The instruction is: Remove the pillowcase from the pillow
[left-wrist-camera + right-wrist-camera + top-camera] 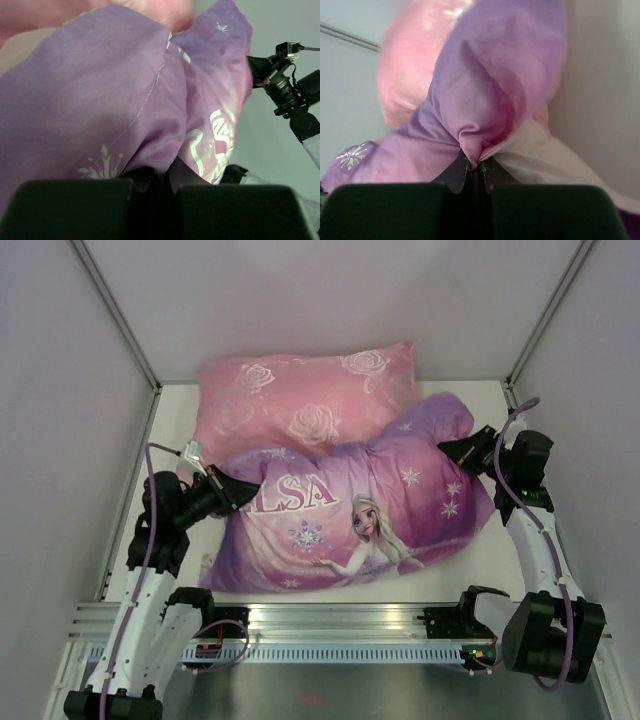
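The thin, satiny purple-pink Elsa pillowcase (350, 515), stuffed plump, is held up over the white table (470, 565), its 9 o'clock end bunched in the clenched left gripper (233, 492), its 2 o'clock corner pinched tight by the right gripper (450, 449) (creases fanning outward), with a pink rose-patterned pillow (300, 400) touching at 12 o'clock.

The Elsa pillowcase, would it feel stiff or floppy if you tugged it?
Probably floppy: the pillowcase puckers into folds where the right end effector pinches it. Likely thin and light, since the left end effector holds a small gathered bunch. Being stuffed full, it may drag as one lump.
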{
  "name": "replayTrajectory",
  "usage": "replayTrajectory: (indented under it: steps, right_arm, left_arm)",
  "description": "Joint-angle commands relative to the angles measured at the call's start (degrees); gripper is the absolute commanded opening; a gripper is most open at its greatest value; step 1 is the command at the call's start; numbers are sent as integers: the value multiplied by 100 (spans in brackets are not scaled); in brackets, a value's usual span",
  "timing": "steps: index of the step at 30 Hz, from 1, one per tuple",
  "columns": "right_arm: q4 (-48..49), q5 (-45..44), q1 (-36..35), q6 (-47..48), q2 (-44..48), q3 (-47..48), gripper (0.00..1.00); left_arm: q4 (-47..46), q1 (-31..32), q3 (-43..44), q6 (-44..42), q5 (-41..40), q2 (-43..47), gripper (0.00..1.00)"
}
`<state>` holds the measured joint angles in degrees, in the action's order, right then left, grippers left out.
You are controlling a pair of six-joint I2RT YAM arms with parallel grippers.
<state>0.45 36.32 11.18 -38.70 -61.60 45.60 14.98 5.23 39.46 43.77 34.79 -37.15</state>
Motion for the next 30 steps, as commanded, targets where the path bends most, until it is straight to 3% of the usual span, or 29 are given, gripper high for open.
replayTrajectory:
  steps: [1,6,8,11,12,14,15,16,20,24,27,30]
  right_arm:
    - [12,474,-160,124,612,-543,0]
    - [-1432,-239,-169,688,2133,-536,1]
    - [-2117,-126,-169,837,2407,-413,13]
    - [-2926,60,-169,846,2731,-368,49]
    - [-3223,129,-169,785,2802,-359,68]
    - [-3506,113,-177,723,2960,-98,75]
    - [-3682,52,-195,715,2979,104,88]
    - [-4049,-36,-221,758,2953,350,92]
    - [-4764,-581,-529,864,2654,1747,95]
    - [-4940,-56,-538,460,2592,2697,95]
    - [-4774,472,-792,-5,2741,2629,95]
    - [-5236,140,-1091,300,2628,2751,96]
  left_arm:
    - [-655,101,-508,694,1073,888,2]
    - [-146,101,-624,773,1250,2219,2]
    - [-31,92,-554,782,1451,2580,2]
    - [319,162,-361,617,1654,2826,2]
    - [443,188,-247,563,1567,2888,2]
    - [515,197,-176,501,1496,3081,2]
    - [436,189,-176,553,1487,3134,2]
    - [392,188,-176,615,1400,3178,2]
    - [409,188,-211,887,1014,3275,2]
    - [927,188,-1,800,460,3056,2]
    - [1338,188,289,642,75,2906,2]
    - [1708,188,492,475,-340,2687,2]
